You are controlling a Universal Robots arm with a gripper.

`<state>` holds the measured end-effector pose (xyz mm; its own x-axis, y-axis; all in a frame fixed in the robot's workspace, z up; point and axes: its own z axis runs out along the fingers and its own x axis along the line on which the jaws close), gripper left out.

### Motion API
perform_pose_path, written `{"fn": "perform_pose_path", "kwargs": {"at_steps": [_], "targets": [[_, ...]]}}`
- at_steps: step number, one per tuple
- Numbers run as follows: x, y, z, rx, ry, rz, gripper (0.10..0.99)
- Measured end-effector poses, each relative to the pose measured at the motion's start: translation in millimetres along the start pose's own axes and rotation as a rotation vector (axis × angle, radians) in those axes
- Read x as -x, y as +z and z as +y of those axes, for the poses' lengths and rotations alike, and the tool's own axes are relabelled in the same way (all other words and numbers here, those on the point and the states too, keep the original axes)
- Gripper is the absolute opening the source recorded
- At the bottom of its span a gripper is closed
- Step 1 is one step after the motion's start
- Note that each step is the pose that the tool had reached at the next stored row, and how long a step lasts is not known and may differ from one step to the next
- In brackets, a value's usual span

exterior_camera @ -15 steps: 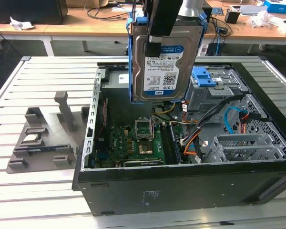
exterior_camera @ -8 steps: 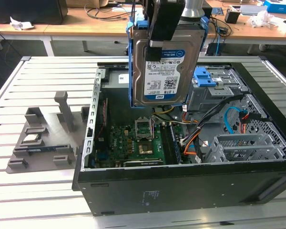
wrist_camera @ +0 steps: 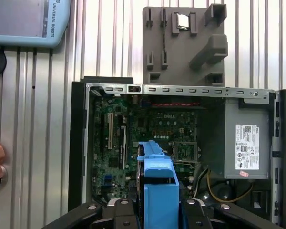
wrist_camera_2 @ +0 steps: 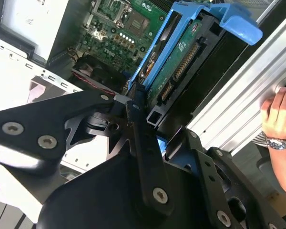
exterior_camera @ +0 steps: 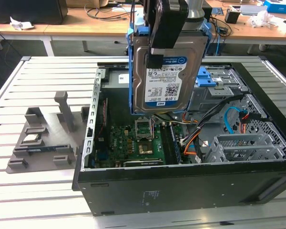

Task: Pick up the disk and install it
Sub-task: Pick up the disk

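While the disk (exterior_camera: 166,81) hangs over the computer case (exterior_camera: 181,188), part-open jaws grip it

Disk (exterior_camera: 164,76): 1. Gripper (exterior_camera: 156,57): 1. Arm (exterior_camera: 195,7): 1. Case (exterior_camera: 181,191): 1. Motherboard (exterior_camera: 133,143): 1. Power supply (wrist_camera: 245,138): 1. Grey fixture (exterior_camera: 43,143): 1. Slatted table (exterior_camera: 38,205): 1. Pendant (wrist_camera: 24,21): 1. Hand (wrist_camera_2: 279,114): 1. Watch (wrist_camera_2: 279,143): 1.
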<state>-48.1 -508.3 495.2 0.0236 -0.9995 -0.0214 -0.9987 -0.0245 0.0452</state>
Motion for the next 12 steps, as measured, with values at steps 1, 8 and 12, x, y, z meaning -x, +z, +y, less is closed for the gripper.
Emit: {"fn": "perform_pose_path", "kwargs": {"at_steps": [1,8,12], "targets": [[-1.4,0.1,0.0,0.0,0.0,0.0,0.365],[-11.0,1.1,0.2,0.0,0.0,0.0,0.365],[-20.8,2.1,0.4,0.0,0.0,0.0,0.365]]}}
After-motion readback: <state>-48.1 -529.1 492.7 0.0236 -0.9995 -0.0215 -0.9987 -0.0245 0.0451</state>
